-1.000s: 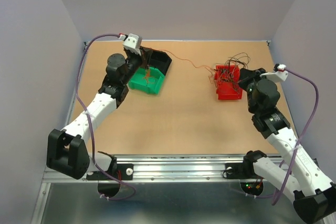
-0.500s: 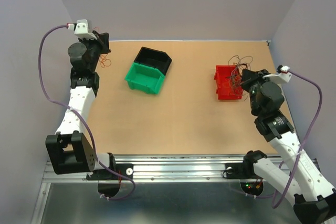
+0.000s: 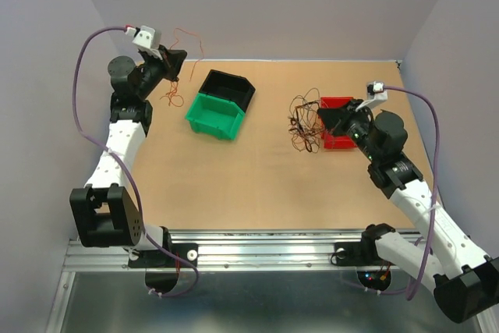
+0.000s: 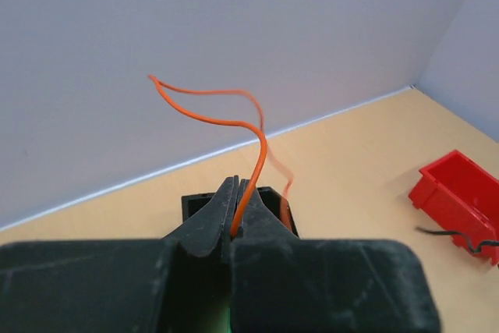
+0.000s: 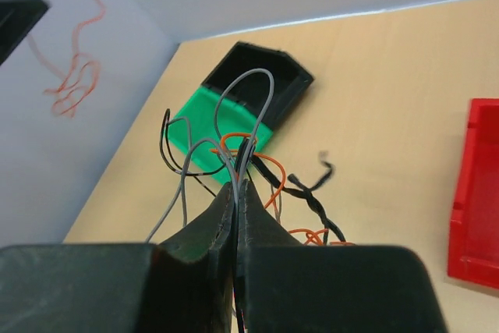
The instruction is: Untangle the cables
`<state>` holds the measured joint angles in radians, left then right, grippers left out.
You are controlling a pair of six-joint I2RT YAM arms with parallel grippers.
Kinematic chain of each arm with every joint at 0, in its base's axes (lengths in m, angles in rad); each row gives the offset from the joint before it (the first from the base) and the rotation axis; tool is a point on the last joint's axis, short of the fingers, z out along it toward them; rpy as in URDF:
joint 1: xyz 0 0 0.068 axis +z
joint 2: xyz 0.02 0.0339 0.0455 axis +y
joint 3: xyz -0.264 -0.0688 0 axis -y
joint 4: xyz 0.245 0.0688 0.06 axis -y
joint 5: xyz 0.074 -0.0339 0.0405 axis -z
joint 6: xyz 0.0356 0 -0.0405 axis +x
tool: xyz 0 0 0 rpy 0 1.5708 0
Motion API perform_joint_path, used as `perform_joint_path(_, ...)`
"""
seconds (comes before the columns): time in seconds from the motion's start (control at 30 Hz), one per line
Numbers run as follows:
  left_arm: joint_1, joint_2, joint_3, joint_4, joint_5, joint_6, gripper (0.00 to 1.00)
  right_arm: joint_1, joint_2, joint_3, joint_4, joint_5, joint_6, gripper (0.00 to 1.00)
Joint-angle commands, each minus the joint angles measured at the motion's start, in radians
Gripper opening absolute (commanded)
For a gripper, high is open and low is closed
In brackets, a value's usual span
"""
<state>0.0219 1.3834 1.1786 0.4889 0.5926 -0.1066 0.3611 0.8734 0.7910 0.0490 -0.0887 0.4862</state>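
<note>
The left arm and right arm have white shells between black cylindrical joints, with boxy black bases at seven and five o'clock in the overhead view. A thick purple cable loops to a small white camera housing on each wrist. The left gripper and right gripper are matte black wedges.

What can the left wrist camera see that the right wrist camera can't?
Only the left wrist view shows the left gripper pinching the orange wire. Only the right wrist view shows the right gripper pinching a tangled bunch of wires, grey, black and orange. Both show the orange wire itself, the red bin and the tan table.
</note>
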Motion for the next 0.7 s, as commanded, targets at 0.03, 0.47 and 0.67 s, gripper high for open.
perform_joint_path(0.03,-0.063,0.026,0.001,0.037,0.05,0.079,0.0,0.022,0.012,0.056,0.147,-0.256,-0.055,0.01)
perform_joint_path(0.47,-0.201,0.107,-0.002,-0.243,-0.143,0.406,0.0,0.033,0.027,0.051,0.16,-0.286,-0.046,0.01)
perform_joint_path(0.67,-0.201,0.186,-0.004,-0.225,-0.14,0.496,0.0,0.033,0.05,0.05,0.166,-0.298,-0.04,0.01)
